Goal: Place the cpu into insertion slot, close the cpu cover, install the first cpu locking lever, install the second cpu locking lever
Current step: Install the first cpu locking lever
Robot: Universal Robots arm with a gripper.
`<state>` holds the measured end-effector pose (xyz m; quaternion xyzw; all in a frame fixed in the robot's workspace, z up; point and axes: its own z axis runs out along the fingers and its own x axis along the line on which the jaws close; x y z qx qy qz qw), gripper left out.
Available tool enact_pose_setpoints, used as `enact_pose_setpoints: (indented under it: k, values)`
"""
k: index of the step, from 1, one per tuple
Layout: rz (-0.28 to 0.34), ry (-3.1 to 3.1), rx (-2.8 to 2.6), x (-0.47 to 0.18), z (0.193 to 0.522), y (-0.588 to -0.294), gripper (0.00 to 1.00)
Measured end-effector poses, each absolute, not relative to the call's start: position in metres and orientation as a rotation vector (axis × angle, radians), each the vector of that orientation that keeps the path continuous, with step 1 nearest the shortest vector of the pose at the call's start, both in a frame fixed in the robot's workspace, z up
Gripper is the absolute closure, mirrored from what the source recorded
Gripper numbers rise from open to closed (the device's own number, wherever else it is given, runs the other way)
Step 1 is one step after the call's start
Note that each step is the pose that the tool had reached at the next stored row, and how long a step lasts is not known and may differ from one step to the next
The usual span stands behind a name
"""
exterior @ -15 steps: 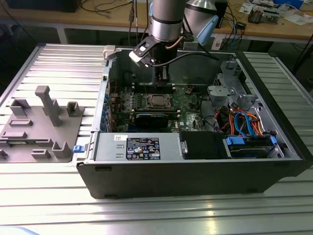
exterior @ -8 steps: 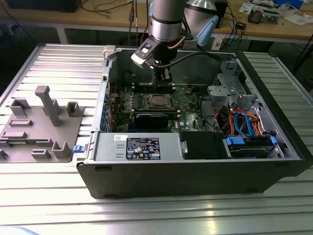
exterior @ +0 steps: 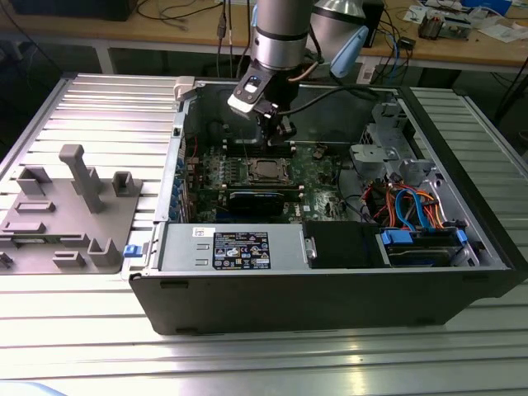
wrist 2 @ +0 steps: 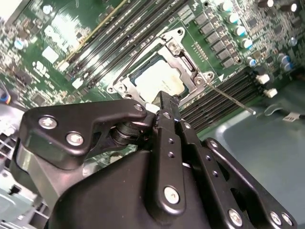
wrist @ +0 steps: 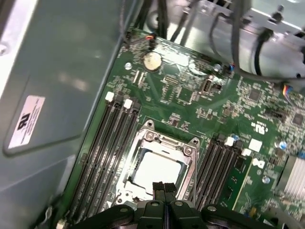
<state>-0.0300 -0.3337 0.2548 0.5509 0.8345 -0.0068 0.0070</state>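
Observation:
The cpu [wrist: 157,169] [wrist 2: 159,78] sits in the socket on the green motherboard, its silver-grey top showing. The cpu cover [wrist: 164,139] [wrist 2: 183,52] lies flat around it as a silvery frame. One thin locking lever [wrist 2: 233,99] sticks out sideways from the socket over the memory slots. Another wire lever [wrist 2: 128,61] curves along the socket's opposite side. My gripper [wrist: 164,187] [wrist 2: 164,99] [exterior: 280,136] hovers just above the socket's edge, its two black fingers pressed together and shut with nothing between them. In the exterior view the cpu [exterior: 266,171] lies below the gripper.
Black memory slots [wrist: 102,152] flank the socket on both sides. A long black card [exterior: 257,200] lies in front of the socket and the power supply [exterior: 239,247] beyond that. Drive cage and cables [exterior: 412,210] fill the case's right. A grey fixture [exterior: 70,206] stands outside, left.

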Motion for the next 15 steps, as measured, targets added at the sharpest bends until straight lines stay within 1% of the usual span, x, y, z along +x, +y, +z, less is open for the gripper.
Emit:
enact_pose_setpoints:
  k: [15]
  values:
    - [-0.015,2.836,1.308,-0.0300,0.2545,-0.3337,0.89]
